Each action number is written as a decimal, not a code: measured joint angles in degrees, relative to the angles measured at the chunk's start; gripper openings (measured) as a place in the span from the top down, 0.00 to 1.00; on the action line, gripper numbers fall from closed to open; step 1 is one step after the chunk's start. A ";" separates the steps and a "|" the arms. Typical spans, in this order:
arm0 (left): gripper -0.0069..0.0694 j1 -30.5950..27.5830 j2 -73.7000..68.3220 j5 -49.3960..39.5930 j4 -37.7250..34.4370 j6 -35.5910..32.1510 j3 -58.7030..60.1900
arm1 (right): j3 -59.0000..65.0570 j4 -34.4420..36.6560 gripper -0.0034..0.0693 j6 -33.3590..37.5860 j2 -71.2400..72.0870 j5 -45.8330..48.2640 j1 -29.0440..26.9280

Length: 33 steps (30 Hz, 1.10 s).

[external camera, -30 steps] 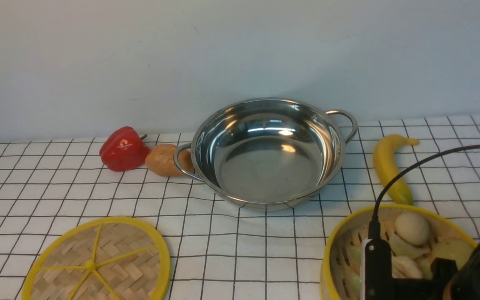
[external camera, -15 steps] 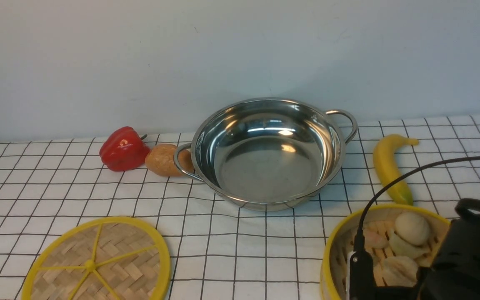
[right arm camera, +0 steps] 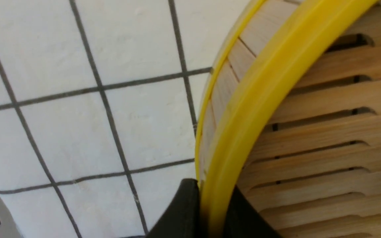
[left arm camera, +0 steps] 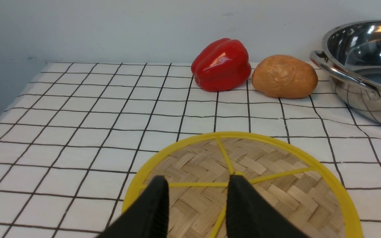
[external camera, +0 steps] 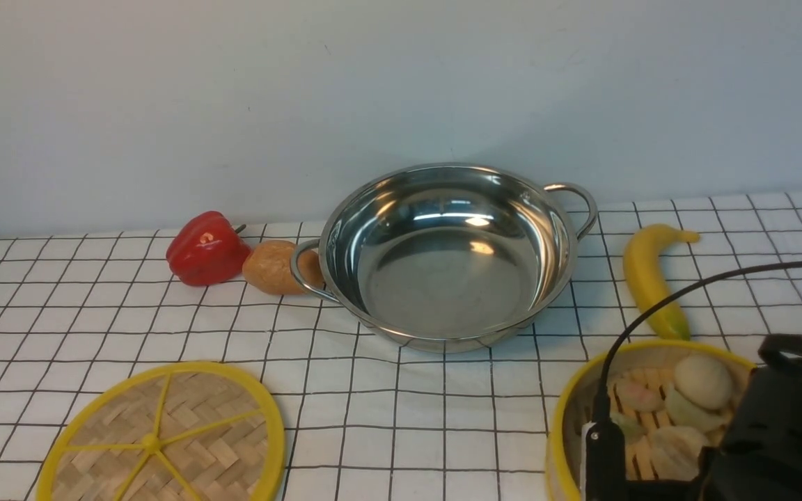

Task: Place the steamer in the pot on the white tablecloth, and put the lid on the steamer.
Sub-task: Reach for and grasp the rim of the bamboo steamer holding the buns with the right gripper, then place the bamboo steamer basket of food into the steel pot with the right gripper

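The steamer (right arm camera: 256,99), at the near right of the cloth (external camera: 443,431), is gripped by its wall in the right pincer (right arm camera: 212,191), one finger inside, one outside, evidently for lifting to the empty pot (external camera: 446,278). The left pincer (left arm camera: 197,185) is held part open, short of the lid (left arm camera: 276,185).

A plain pale grey-blue wall (external camera: 164,90) fills the background, softly lit, with a few faint scuff marks.

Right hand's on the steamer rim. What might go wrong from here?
The right hand pinches the steamer at one spot on its rim only; loaded with buns, it may tilt or slip when lifted. The banana lies close behind it, beside the pot, so a low carry might knock it.
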<state>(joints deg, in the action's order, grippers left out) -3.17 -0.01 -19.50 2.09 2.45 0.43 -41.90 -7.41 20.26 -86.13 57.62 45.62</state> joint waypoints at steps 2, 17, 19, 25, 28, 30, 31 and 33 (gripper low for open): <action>0.59 0.00 0.00 0.00 0.00 0.00 0.00 | -1.26 -1.50 0.85 -0.51 0.22 2.34 0.00; 0.59 0.00 0.00 0.00 0.00 0.00 0.00 | -16.64 2.32 0.84 5.41 7.45 13.44 0.00; 0.59 0.00 0.00 0.00 0.00 0.00 0.00 | -18.52 2.38 0.84 6.83 7.33 13.44 0.00; 0.59 0.00 0.00 0.00 0.00 0.00 0.00 | -25.49 2.34 0.84 9.04 3.07 14.51 -1.49; 0.59 0.00 0.00 0.00 0.00 0.00 0.00 | -31.18 3.13 0.84 11.37 0.12 14.84 -4.92; 0.59 0.00 0.00 0.00 0.00 0.00 0.00 | -34.68 3.42 0.84 12.90 -1.46 14.86 -7.15; 0.59 0.00 0.00 0.00 0.00 0.00 0.00 | -37.90 3.92 0.84 14.27 -2.82 14.91 -8.92; 0.59 0.00 0.00 0.00 0.00 0.00 0.00 | -41.23 4.43 0.84 15.20 -4.47 14.91 -10.38</action>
<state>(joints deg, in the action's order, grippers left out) -3.17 -0.01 -19.50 2.09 2.45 0.43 -83.13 -2.98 35.46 -90.59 72.53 35.24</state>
